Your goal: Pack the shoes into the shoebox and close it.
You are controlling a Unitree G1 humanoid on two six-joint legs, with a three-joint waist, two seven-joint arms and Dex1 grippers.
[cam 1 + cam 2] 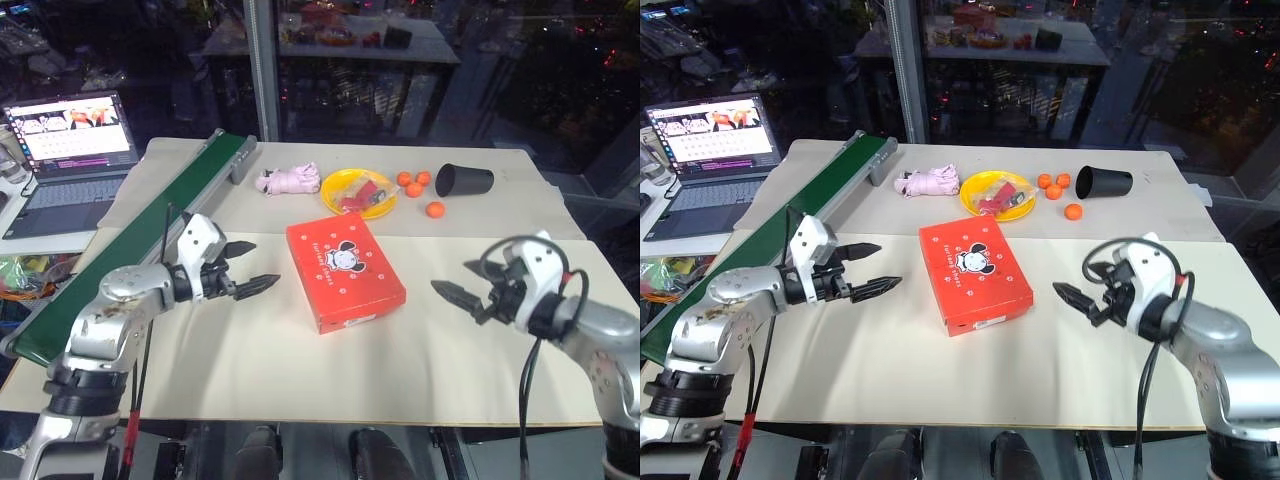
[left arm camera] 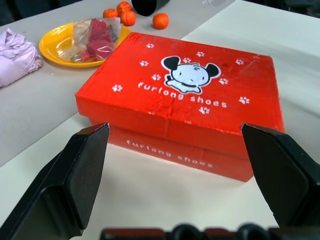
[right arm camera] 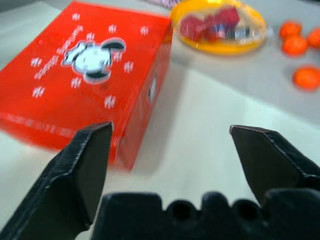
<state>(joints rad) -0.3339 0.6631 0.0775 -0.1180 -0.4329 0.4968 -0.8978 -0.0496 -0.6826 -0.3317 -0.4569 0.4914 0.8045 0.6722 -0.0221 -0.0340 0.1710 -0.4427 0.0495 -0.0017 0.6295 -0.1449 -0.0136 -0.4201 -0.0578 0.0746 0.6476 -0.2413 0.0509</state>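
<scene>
The red-orange shoebox [image 1: 345, 270] lies on the table's middle with its lid down, the white cartoon mouse facing up. The shoes are out of view. My left gripper [image 1: 262, 264] hovers just left of the box, open, its fingers pointing at the box's side with nothing between them. In the left wrist view the box [image 2: 180, 105] lies close ahead between the spread fingers [image 2: 75, 170]. My right gripper [image 1: 450, 276] hangs open to the right of the box, a short gap away, empty. From the right wrist the box [image 3: 80, 75] lies ahead, to one side.
Behind the box stand a yellow plate [image 1: 345, 183] holding a red wrapped item, a pink plush toy [image 1: 288, 181], four oranges [image 1: 413, 185] and a black cup [image 1: 463, 180] on its side. A green conveyor belt [image 1: 150, 230] runs along the left, beside a laptop [image 1: 70, 140].
</scene>
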